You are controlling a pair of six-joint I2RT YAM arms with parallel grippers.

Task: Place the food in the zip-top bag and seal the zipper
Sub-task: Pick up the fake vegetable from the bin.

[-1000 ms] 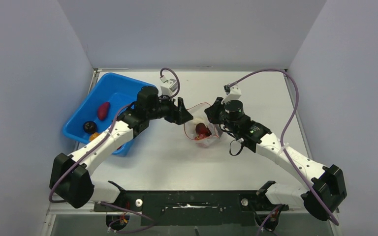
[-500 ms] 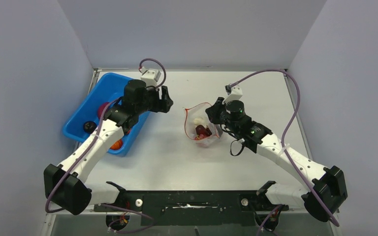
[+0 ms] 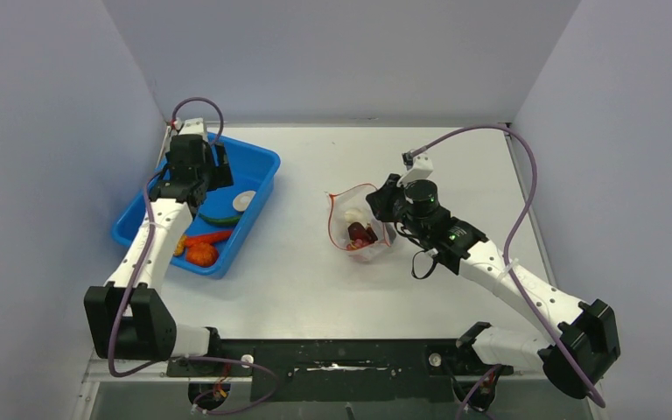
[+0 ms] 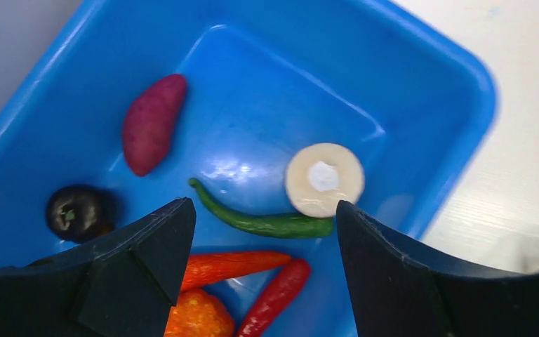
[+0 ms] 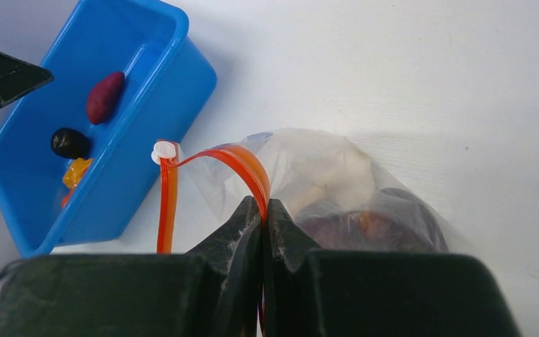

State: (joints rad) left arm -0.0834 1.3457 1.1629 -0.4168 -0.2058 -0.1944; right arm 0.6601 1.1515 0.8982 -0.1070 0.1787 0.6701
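Note:
The clear zip-top bag point(image 3: 360, 229) lies mid-table with its mouth held open; a white piece and dark red pieces show inside it point(image 5: 351, 189). Its red zipper point(image 5: 235, 160) arcs up from my right gripper point(image 5: 263, 205), which is shut on the zipper edge. My left gripper point(image 4: 263, 210) is open and empty above the blue bin point(image 3: 262, 166). Below it lie a white disc point(image 4: 324, 180), a green chili point(image 4: 267, 222), an orange chili point(image 4: 235, 265), a red chili point(image 4: 277, 298), an orange piece point(image 4: 196, 319), a purple potato point(image 4: 152, 123) and a dark round piece point(image 4: 76, 212).
The blue bin stands at the table's far left, next to the left wall. Grey walls close in the table on three sides. The black mounting rail point(image 3: 341, 359) runs along the near edge.
My left arm has swung left from beside the bag's mouth to over the blue bin, its gripper empty. The right gripper has kept its hold on the bag's edge.

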